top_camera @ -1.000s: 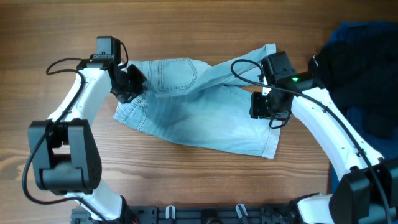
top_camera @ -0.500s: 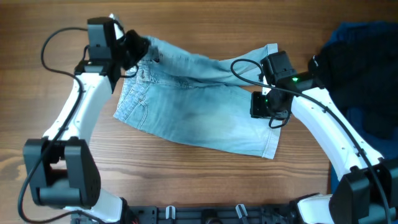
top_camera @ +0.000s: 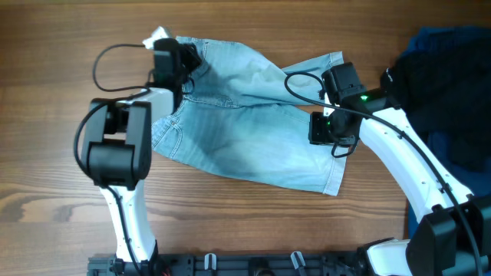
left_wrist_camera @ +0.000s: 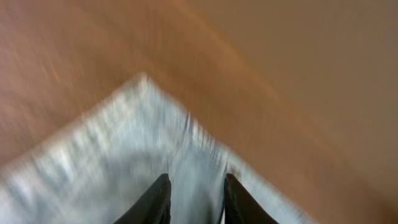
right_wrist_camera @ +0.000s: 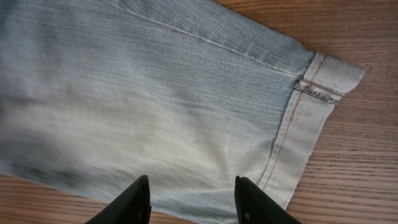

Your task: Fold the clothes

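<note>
The denim shorts (top_camera: 253, 126) are lying crumpled across the middle of the wooden table (top_camera: 61, 46). They look soft and floppy but weighty, so I'd be gripping a thick hem (right_wrist_camera: 323, 78) or a corner. The left gripper (left_wrist_camera: 196, 190) is hovering narrowly parted over the upper-left corner, apparently pinching nothing, though blur is smearing that view. The right gripper (right_wrist_camera: 193, 193) is hanging partly open and empty over the right leg. The left arm is hiding the waistband.

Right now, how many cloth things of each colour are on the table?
Faded light-blue denim shorts: 1
Crumpled black garment: 1
Dark-blue fabric piece: 1
Total: 3
</note>
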You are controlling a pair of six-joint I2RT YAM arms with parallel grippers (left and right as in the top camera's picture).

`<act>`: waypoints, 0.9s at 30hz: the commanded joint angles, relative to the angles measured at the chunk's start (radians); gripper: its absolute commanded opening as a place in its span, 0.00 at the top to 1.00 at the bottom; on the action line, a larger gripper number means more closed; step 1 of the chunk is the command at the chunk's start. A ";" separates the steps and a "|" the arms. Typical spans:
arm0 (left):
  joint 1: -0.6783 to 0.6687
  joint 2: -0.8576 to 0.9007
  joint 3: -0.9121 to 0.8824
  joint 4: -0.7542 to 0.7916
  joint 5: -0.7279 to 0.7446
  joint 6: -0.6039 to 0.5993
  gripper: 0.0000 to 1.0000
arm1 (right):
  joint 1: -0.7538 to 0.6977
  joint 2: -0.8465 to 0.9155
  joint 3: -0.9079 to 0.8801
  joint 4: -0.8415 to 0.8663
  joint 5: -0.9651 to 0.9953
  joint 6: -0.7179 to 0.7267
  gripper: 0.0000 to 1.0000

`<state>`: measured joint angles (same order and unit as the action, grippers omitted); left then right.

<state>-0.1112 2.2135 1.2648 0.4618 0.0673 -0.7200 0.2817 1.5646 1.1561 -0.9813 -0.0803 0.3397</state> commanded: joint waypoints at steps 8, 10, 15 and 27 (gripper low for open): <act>0.114 -0.383 0.159 -0.457 0.090 0.203 0.72 | 0.000 -0.008 0.003 0.218 0.072 0.000 0.48; 0.106 -0.415 0.159 -0.628 0.089 0.282 0.72 | 0.000 0.020 0.003 0.316 0.202 -0.001 0.63; 0.108 -0.394 0.159 -0.904 0.088 0.325 0.72 | -0.023 0.146 0.003 0.492 0.332 -0.026 0.96; 0.106 -0.357 0.158 -1.006 0.047 0.377 0.69 | -0.170 0.322 0.000 0.615 0.327 -0.023 0.96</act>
<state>-0.0048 1.8210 1.4223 -0.5419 0.1276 -0.3805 0.1295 1.8725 1.1542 -0.3706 0.2237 0.3241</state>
